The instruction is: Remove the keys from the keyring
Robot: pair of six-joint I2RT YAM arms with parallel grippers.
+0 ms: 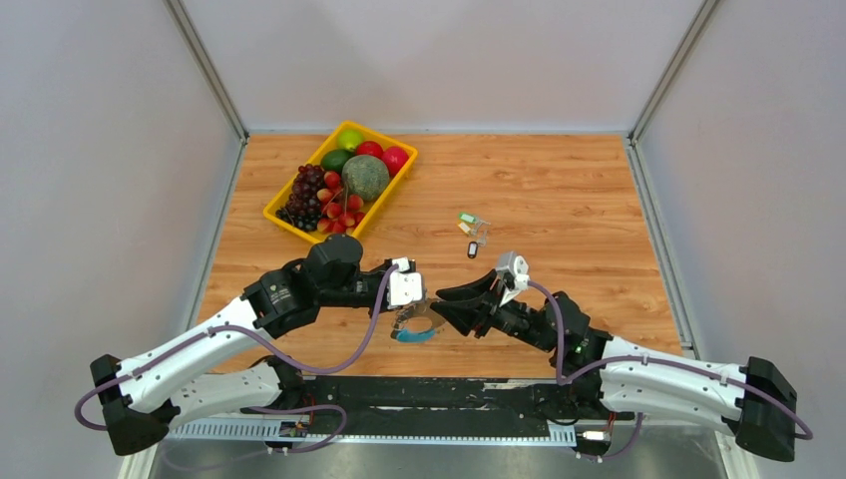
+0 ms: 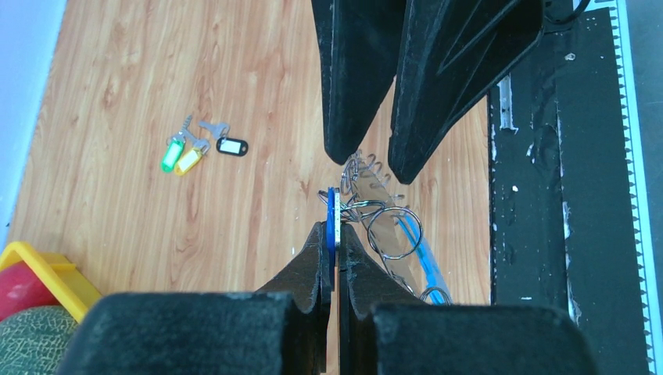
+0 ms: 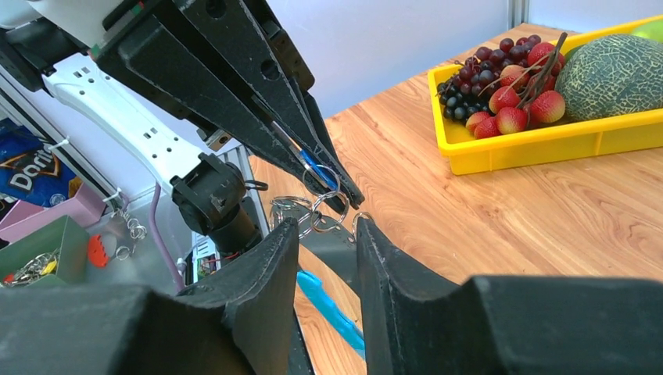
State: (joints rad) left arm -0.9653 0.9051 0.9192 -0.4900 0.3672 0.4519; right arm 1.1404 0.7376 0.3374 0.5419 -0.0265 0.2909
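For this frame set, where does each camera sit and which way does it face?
Top external: above and behind the bases, looking down on the table; both arms show, left gripper tip to tip with right gripper.
Left wrist: on the left arm, facing the right gripper; its own fingers pinch a blue tag.
Right wrist: on the right arm, facing the left gripper and yellow tray; its own fingers show.
Shared: both wrist views show the keyring.
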